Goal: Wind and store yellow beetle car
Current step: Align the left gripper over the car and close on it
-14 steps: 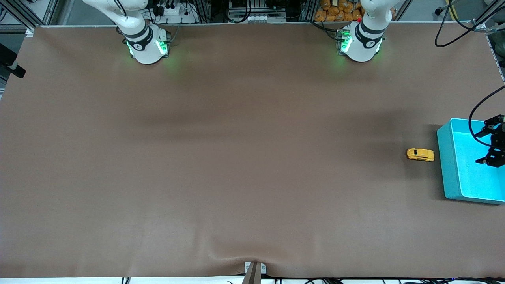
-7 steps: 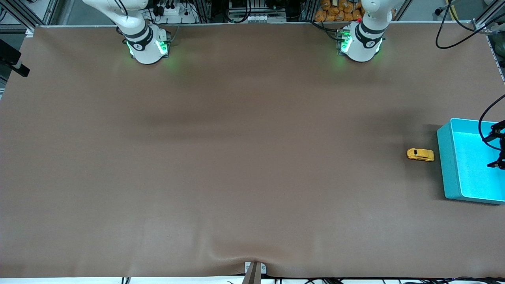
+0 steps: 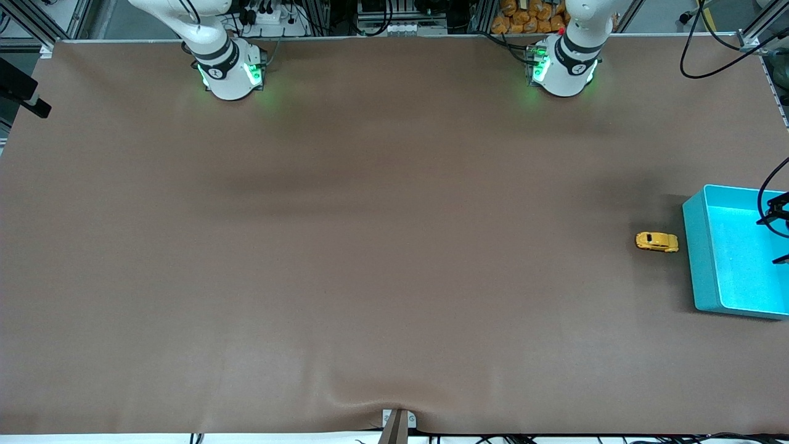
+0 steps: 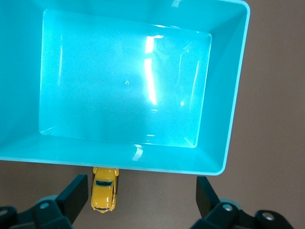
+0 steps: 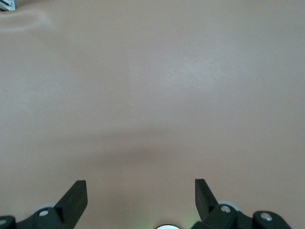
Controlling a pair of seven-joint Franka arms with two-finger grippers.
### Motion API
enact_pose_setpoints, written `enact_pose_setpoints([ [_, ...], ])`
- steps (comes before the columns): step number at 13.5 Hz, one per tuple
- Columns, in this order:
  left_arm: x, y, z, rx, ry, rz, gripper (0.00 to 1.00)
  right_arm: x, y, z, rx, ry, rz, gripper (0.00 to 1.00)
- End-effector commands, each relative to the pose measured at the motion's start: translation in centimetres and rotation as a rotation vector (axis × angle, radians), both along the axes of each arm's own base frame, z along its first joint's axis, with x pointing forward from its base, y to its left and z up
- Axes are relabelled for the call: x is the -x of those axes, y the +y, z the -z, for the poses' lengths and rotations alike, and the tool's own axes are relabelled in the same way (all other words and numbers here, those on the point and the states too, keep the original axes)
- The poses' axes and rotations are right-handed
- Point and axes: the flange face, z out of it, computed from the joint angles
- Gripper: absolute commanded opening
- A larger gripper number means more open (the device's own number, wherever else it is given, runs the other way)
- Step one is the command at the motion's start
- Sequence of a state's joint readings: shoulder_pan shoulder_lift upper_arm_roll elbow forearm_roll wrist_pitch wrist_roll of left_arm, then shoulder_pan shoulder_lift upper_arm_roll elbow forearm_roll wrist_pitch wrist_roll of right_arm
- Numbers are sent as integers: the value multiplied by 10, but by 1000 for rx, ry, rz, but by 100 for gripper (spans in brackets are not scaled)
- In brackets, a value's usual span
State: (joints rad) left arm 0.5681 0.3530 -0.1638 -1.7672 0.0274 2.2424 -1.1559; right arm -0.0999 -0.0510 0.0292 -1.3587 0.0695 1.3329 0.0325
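I see the yellow beetle car [image 3: 657, 242] on the table [image 3: 370, 246], just beside the turquoise bin [image 3: 695, 259], outside it. Left gripper [image 4: 143, 202] hangs over the bin, jaws spread, empty. Right gripper [image 5: 140, 200] waits over bare table, jaws apart, empty.

A: What sort of place is this?

B: A robotics lab. 2 white arm bases [image 3: 229, 71] with green status lights are bolted along one edge of a wide counter [image 3: 370, 246] covered in plain brown sheeting.

A: Anything else besides the arms?

B: Aluminium framing rails [image 3: 761, 24] stand at the corners, black cables [image 3: 709, 43] loop down from above (some trail under the counter edge too), and a white power strip [image 3: 271, 15] sits among more wiring past the bases.

A: So not a home or shop?

B: No. The counter is a bare test surface, and a small camera mount [image 3: 397, 425] is fixed at its nearest edge.
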Motion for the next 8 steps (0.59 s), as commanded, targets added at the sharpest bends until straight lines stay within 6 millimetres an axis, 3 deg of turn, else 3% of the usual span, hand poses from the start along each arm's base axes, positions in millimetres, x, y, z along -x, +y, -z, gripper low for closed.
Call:
enact_pose_setpoints([
  [1, -15, -38, -11, 21, -16, -3, 100, 9, 6, -3, 15, -2, 11, 100],
  [3, -17, -69, 3, 51, 30, -5, 100, 10, 6, -5, 17, -5, 12, 100],
  [8, -7, -93, 43, 73, 105, 23, 100, 10, 5, -5, 32, -5, 14, 100],
])
